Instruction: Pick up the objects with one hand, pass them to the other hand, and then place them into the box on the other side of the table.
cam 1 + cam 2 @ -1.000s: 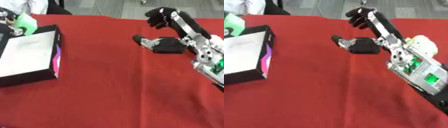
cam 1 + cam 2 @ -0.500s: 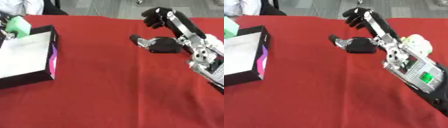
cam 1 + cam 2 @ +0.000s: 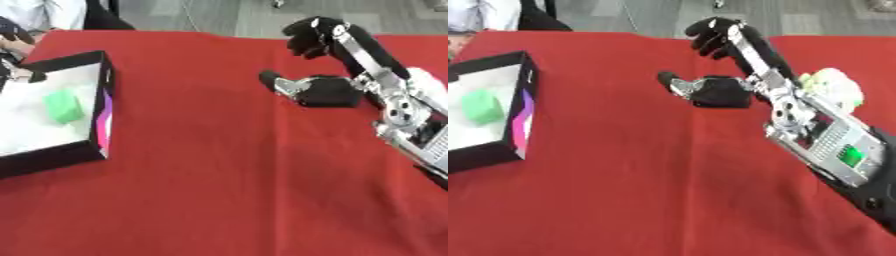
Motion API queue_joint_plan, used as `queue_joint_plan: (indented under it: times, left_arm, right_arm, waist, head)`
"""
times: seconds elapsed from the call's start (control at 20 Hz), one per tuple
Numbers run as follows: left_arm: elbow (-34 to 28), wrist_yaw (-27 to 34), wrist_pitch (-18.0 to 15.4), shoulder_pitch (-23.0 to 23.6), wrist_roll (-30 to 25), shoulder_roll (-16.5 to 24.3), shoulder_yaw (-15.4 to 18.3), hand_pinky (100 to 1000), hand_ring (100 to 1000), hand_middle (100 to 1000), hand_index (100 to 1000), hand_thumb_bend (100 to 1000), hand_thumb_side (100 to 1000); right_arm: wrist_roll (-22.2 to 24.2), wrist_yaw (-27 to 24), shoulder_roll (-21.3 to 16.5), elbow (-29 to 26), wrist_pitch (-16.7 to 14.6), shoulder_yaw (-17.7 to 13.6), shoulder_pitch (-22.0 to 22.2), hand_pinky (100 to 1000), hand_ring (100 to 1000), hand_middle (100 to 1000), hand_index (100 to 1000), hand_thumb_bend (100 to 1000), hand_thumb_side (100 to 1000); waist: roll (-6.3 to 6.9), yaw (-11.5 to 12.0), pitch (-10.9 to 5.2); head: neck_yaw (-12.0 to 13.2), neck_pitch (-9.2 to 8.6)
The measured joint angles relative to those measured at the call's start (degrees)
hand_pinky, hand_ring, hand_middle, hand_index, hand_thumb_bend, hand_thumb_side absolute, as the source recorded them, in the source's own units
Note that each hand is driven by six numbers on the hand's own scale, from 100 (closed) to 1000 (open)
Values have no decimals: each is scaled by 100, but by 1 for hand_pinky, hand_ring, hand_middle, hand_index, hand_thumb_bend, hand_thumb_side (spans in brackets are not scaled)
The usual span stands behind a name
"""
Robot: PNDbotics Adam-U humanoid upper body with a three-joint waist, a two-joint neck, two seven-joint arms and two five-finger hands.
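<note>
Right hand (image 3: 719, 90) hangs over the red cloth-covered desk (image 3: 219, 175), well to the right of the black-walled, white-floored shallow box (image 3: 103, 107); its fingers (image 3: 710, 35) are spread and relaxed, thumb stuck out toward the box, nothing held. Left hand only partly in view, at the far left edge. One bright green block (image 3: 63, 106) lies inside the box, near its middle, clear of the walls. A pale white-and-green lumpy object (image 3: 833, 85) sits on the desk on the side of the right arm away from the box, partly hidden by the wrist; cannot make out what it is. Risks, as judged: if that pale object is next, the forearm is close beside it and a swing of the arm could knock it off the desk's edge; a reach from this angle may close on cloth instead. A handover above bare desk could drop the piece short of the box. Count: one box, one green block, one pale object, two hands showing, the left only partly.
</note>
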Motion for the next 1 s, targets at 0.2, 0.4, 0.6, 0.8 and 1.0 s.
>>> queue_joint_plan:
  times: [0.2,0.4,0.6,0.8,1.0]
  left_arm:
    - [0,-17,108,0,234,1,-6,924,894,821,878,205,960]
    - [-2,-71,196,35,519,1,-18,908,878,823,887,164,360]
    - [-4,-27,265,51,709,4,-14,883,840,805,846,106,325]
    - [-98,316,420,135,971,59,39,873,804,763,821,100,269]
    - [-335,1014,547,301,1308,184,58,892,812,763,821,100,245]
  right_arm:
    - [-2,0,0,0,2,0,1,748,714,638,775,497,324]
    - [-5,0,-2,0,4,-2,3,748,713,636,775,504,320]
    - [-22,0,-5,0,20,-5,4,748,714,639,777,508,318]
    - [-29,0,-19,0,26,-37,47,751,717,645,779,510,321]
    - [-54,0,-66,0,61,-49,102,754,723,654,781,449,301]
  waist:
    - [0,-3,0]
    - [1,-44,0]
    - [2,-66,-3]
    - [2,-113,-7]
    - [2,-193,-43]
  head:
    - [10,1]
    - [13,1]
    - [-41,13]
    - [-134,61]
    - [-180,127]
